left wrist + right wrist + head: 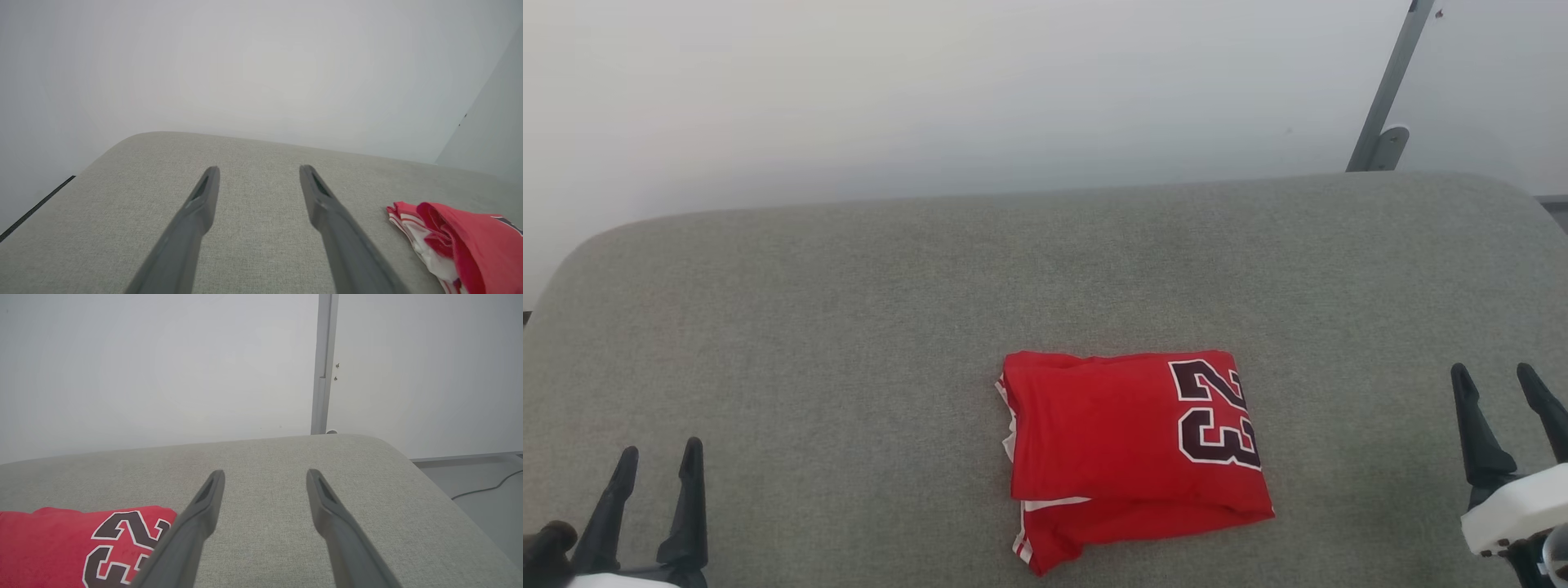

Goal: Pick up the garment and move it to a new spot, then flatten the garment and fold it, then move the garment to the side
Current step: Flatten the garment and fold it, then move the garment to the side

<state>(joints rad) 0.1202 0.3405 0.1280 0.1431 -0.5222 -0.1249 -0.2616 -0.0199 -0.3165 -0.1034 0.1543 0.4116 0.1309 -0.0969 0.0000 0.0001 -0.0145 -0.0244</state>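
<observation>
On grey cushion [849,327], garment [1127,441] folded, centre. Left gripper [658,457] at 8 o'clock, right gripper [1499,380] at 4: both spread, empty.

Everything is lit evenly by soft, bright light; a thin shadow is cast beneath the shirt [1127,441]. In the left wrist view the bench [122,183] edge is bowed and the left end effector [259,169] is blurred low down.

One garment [1131,445], one grey surface [849,327].
</observation>
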